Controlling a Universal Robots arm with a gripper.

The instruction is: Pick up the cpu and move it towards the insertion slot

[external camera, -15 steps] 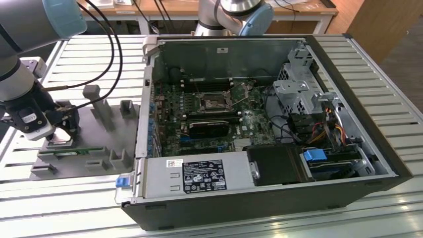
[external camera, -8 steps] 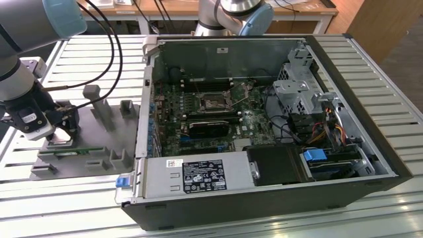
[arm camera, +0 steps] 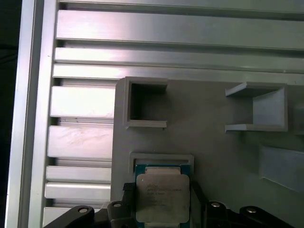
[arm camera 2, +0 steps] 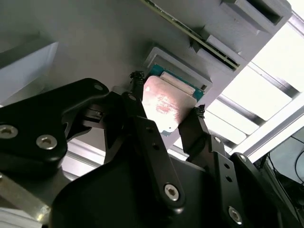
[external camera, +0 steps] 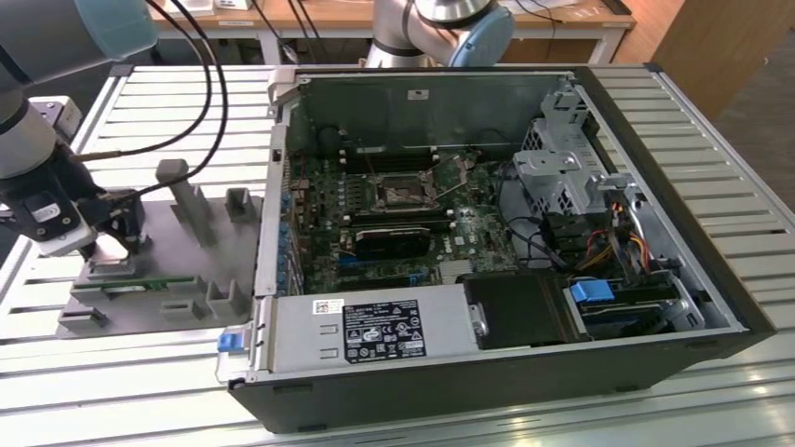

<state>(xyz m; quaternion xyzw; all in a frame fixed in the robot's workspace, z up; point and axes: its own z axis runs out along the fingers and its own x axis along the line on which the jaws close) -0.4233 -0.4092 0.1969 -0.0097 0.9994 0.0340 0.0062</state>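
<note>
Grey fixture plate (external camera: 174,259) on slatted table (external camera: 112,368), hand (arm camera 2: 165,95) clamped on cpu (arm camera: 163,197), flat, metal top up.

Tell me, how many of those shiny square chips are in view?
1. The cpu is at the square recess of the grey fixture plate, under the pincer, outside the computer case. More may be hidden inside it.

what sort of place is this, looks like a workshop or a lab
Probably a robotics lab bench for computer assembly: an open black desktop computer case lies on a slatted aluminium table, beside a grey plastic fixture plate where the gripper grips the small square silver-topped cpu.
</note>
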